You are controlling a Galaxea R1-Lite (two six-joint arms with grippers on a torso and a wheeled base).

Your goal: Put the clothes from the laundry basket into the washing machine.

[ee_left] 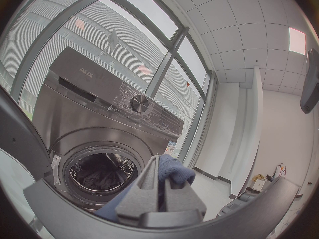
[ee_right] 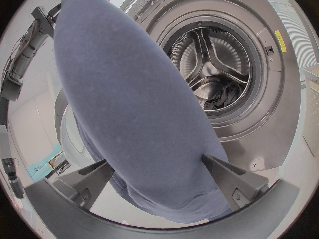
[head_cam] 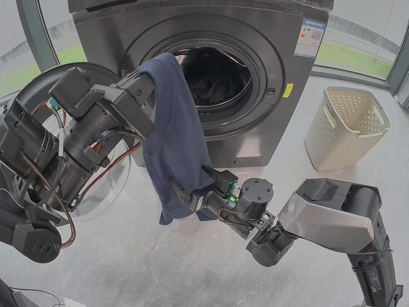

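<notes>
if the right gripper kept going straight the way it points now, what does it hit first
The blue garment: it hangs from the left gripper right across the right gripper and its open fingers. Behind it stands the washing machine front; how far, I cannot tell.

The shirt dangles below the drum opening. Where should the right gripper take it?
Probably low on the shirt, from the room side: the left gripper pins its top by the washer, and the rest hangs slack between the open fingers of the right gripper.
</notes>
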